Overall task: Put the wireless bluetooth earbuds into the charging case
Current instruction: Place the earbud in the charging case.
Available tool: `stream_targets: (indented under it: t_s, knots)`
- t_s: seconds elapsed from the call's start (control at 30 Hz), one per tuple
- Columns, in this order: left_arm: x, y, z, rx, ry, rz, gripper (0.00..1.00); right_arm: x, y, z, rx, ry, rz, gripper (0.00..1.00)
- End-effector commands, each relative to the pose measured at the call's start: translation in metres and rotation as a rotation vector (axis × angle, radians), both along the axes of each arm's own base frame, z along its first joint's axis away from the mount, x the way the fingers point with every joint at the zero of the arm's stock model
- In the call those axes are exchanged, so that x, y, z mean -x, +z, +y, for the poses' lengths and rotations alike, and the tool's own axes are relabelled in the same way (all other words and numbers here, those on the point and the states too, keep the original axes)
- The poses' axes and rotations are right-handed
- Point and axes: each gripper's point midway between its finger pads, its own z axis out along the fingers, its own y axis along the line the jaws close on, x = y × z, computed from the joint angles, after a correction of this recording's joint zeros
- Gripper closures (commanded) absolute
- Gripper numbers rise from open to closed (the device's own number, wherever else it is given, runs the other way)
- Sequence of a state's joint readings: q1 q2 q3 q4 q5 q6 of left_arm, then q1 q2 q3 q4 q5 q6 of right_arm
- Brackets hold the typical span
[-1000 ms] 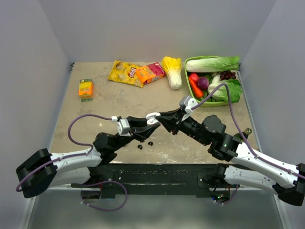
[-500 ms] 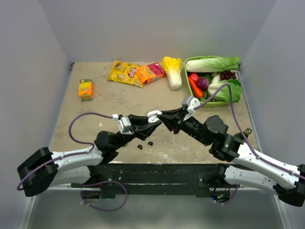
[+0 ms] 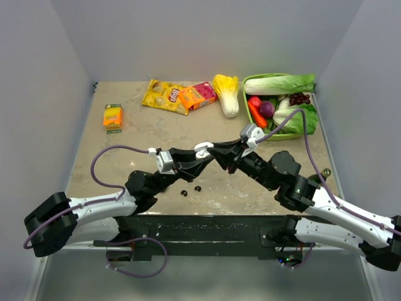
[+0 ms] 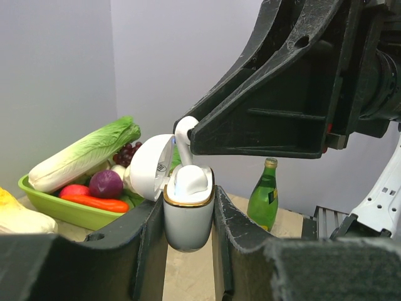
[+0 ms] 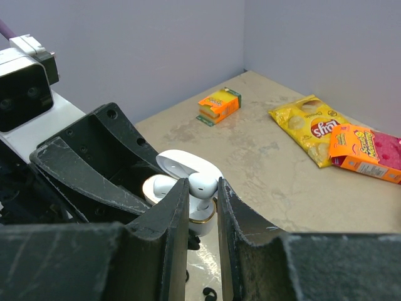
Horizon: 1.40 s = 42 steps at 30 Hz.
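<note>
My left gripper is shut on the white charging case, held upright above the table with its lid flipped open. One white earbud sits in the case. My right gripper is shut on a second white earbud, stem pointing down into the case at its free slot. In the top view the two grippers meet tip to tip over mid-table at the case. Two small black earbuds lie on the table below them.
A green basket of vegetables stands at the back right, and a green bottle at the right edge. A yellow chips bag, an orange-pink box, a pale cabbage and a small orange box lie at the back.
Both grippers, with the case and the earbud, have drifted slightly farther from the bases together. The grips have not changed.
</note>
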<state>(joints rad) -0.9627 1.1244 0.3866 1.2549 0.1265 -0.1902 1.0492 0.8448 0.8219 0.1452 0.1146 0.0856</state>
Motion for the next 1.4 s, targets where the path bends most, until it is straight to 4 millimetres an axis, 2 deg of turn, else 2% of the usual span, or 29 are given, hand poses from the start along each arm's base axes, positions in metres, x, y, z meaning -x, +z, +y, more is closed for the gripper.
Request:
stream_targets:
  t_s: [0.0, 0.17, 0.6, 0.7, 0.93, 1.13, 1.23, 1.37]
  knots:
    - [0.016, 0.075, 0.017, 0.221, -0.014, -0.161, 1.0, 0.027, -0.028, 0.022, 0.091, 0.154, 0.067, 1.0]
    - [0.016, 0.076, 0.016, 0.222, -0.014, -0.162, 1.0, 0.027, -0.032, 0.023, 0.107, 0.154, 0.073, 1.0]
    - [0.015, 0.074, 0.013, 0.216, -0.017, -0.159, 1.0, 0.028, -0.026, 0.024, 0.096, 0.155, 0.073, 0.86]
    - [0.014, 0.073, 0.012, 0.215, -0.016, -0.155, 1.0, 0.028, -0.025, 0.024, 0.092, 0.157, 0.073, 0.87]
    - [0.009, 0.073, 0.005, 0.199, -0.02, -0.136, 1.0, 0.029, -0.023, 0.025, 0.093, 0.161, 0.069, 0.96]
    - [0.01, 0.074, 0.002, 0.201, -0.032, -0.14, 1.0, 0.029, -0.025, 0.027, 0.107, 0.163, 0.073, 0.97]
    - [0.01, 0.073, 0.002, 0.201, -0.035, -0.139, 1.0, 0.028, -0.027, 0.027, 0.11, 0.161, 0.077, 0.94]
    - [0.009, 0.073, 0.002, 0.2, -0.031, -0.138, 1.0, 0.029, -0.025, 0.026, 0.102, 0.162, 0.079, 0.77]
